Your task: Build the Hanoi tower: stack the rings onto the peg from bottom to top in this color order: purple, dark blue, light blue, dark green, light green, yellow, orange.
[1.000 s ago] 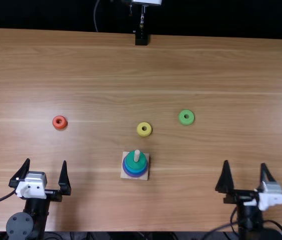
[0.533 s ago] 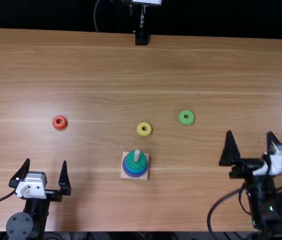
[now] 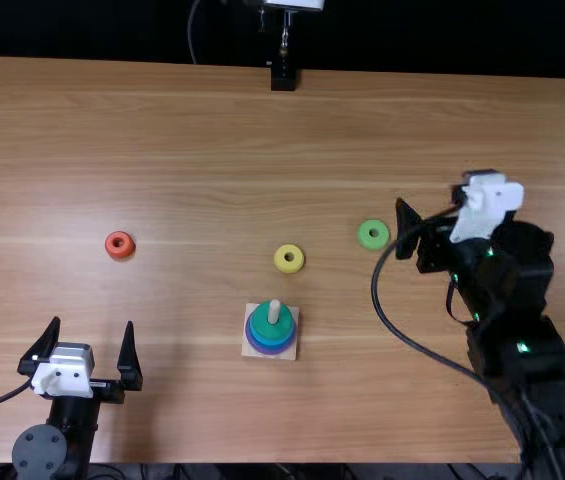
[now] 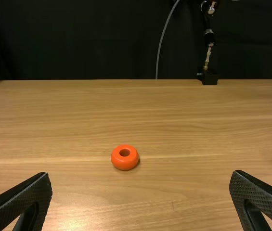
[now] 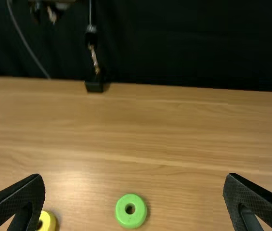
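In the top view my left gripper [image 3: 93,323] stands open over the near left table, nearer than the orange ring [image 3: 119,245]. My right gripper [image 3: 430,200] hangs open just right of the light green ring [image 3: 373,234]. The yellow ring [image 3: 288,258] lies behind the wooden base [image 3: 251,351], whose peg [image 3: 274,311] carries purple and blue rings under a dark green ring [image 3: 265,328]. In the left wrist view, the orange ring [image 4: 124,157] is beyond the open left gripper [image 4: 142,175]. The right wrist view has the light green ring [image 5: 131,211] beyond the open right gripper [image 5: 135,176].
A small black stand [image 3: 283,76] is at the table's far edge, with a cable hanging beside it. A loose cable [image 3: 402,333] bows out from the right arm, between that arm and the peg base. Bare wood [image 3: 192,180] spans the table behind the rings.
The right arm has swept forward over the table, its gripper turning and coming in beside the light green ring. The left arm and all the rings have kept their places.
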Robot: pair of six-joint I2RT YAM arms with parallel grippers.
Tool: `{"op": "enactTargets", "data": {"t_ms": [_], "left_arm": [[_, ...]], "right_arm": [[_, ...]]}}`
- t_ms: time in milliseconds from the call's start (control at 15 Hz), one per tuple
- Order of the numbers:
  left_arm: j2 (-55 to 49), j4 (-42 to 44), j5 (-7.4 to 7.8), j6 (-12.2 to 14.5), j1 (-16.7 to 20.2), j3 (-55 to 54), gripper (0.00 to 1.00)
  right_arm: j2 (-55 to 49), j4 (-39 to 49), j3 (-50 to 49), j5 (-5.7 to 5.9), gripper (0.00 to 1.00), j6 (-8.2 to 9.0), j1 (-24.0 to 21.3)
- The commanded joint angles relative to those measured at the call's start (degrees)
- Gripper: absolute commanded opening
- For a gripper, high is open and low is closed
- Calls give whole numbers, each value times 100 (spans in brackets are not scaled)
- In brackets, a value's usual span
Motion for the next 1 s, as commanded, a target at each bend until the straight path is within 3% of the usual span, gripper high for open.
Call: {"op": "enactTargets", "data": {"t_ms": [0,267,467,733,933], "left_arm": [[-69,-24,41,66,60,-185,100],[-69,-24,41,66,60,-185,100],[-69,-24,41,66,60,-185,100],[-69,-24,51,66,60,-185,100],[-69,-24,41,66,60,-185,100]], "right_arm": [[493,-2,373,-190,100,-322,132],[1908,-709,1076,-222,100,-607,193],[2734,-1310,1436,-222,100,-607,404],[3463,-1394,1726,-212,100,-565,475],[3727,-1384,1928,-32,100,-554,431]]}}
